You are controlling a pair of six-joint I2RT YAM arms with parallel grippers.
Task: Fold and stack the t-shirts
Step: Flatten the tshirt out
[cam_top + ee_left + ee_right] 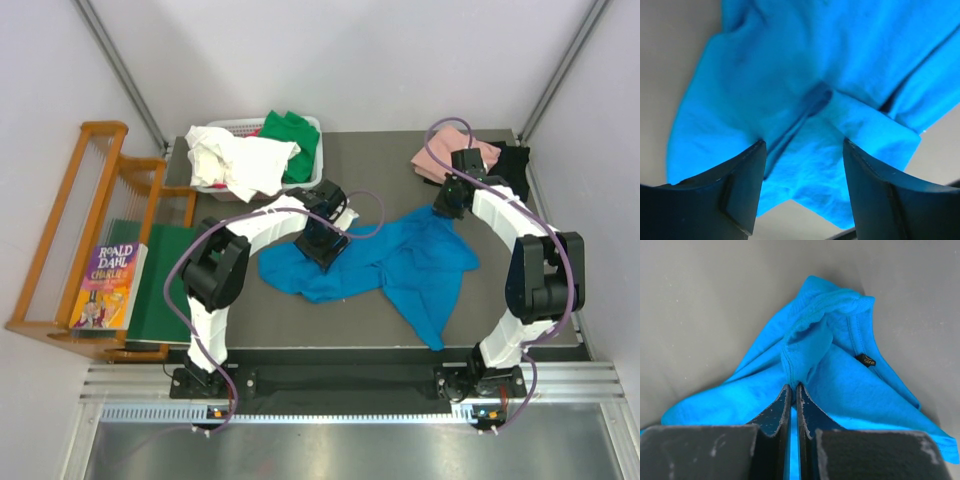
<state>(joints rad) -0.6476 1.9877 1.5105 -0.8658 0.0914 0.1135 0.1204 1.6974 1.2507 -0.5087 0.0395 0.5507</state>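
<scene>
While the right jaws pinch the blue t-shirt (420,265), the left jaws gape over it

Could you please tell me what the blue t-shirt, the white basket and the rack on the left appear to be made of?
The blue t-shirt looks like soft matte knit cloth, probably cotton: it creases and has a stitched hem. The white basket seems moulded plastic, given its lattice wall. The rack appears to be varnished wood, from its orange-brown sheen.
</scene>
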